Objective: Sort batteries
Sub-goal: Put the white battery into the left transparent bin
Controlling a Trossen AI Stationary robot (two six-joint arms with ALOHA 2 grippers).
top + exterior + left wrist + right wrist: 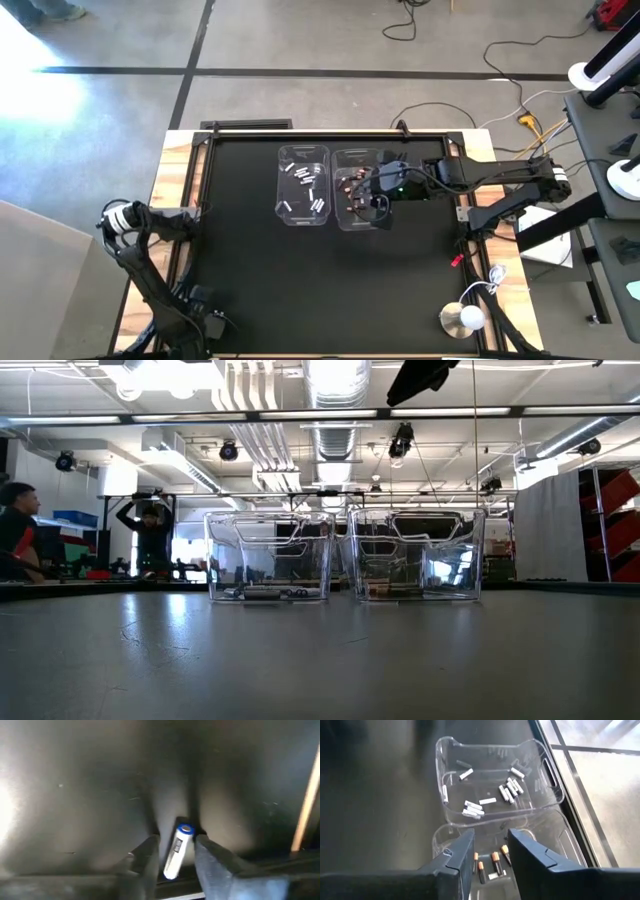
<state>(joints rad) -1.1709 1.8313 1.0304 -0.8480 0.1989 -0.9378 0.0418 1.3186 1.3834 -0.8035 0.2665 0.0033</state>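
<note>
Table [250, 290]: a black mat framed by a wooden rim; both arms reach in from its side edges.
Left bin [303, 185]: clear plastic, near the far edge at the middle, holding the silvery-white batteries [507, 790].
Right bin [352, 213]: clear, just beside the left bin, holding the dark batteries with copper ends [495, 861].
Right gripper [491, 855]: above the right bin, fingers apart, nothing between them.
Left gripper [175, 857]: low at the table's left edge, fingers apart on either side of one white battery [178, 851] with a blue-ringed end; whether they touch it cannot be told.
</note>
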